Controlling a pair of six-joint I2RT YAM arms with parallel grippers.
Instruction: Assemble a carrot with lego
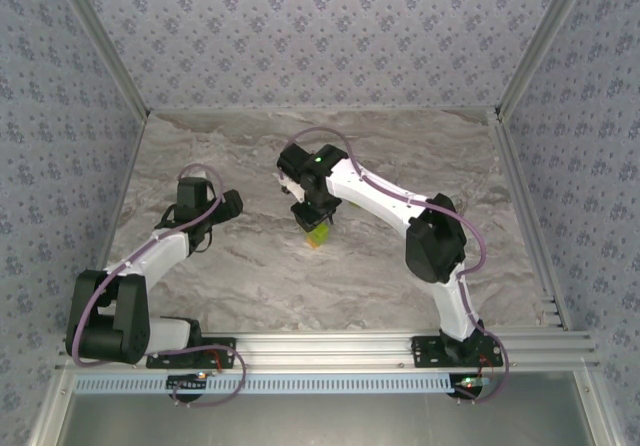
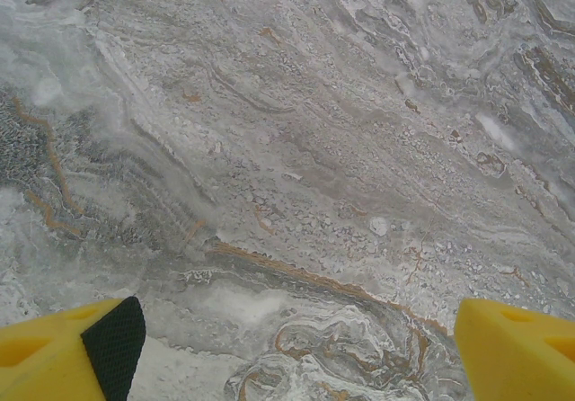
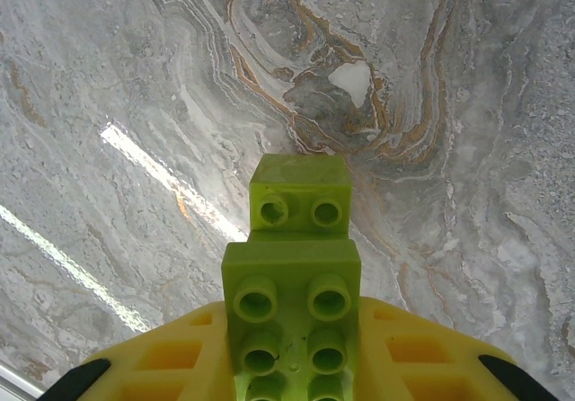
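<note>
Out over the middle of the marble table (image 1: 400, 156), the right claw (image 3: 292, 347) hangs pointing down with the carrot (image 3: 292, 266) pinched between its yellow fingers (image 3: 413, 347). The jaws are closed only as far as the build's width and press on its two flat sides. The build hangs just above the stone, slightly left of the table's centre as the overhead camera sees it.

From the wrist I count two lime-green lego pieces stacked in line. There is a wider brick (image 3: 292, 302) held in the grasp, with six studs showing, and a smaller brick (image 3: 299, 194) beyond it showing two. From above, the lowest tip looks warmer in tone, which may be the orange piece (image 1: 317, 243), though it is too small to be sure. That makes one build, two arms and two claws.

The left claw (image 2: 287, 356) is spread wide, its two yellow fingertips (image 2: 54, 356) at either edge of its own camera, with nothing between them but bare marble.

I judge the thing to be light, hard and stiff, with glossy sides that could slip under a weak pinch. Only stud friction joins the pieces, so a sideways knock on the far brick could lever it off. The flat sides of the wide brick, close to the joint, look the safest place to hold it.
</note>
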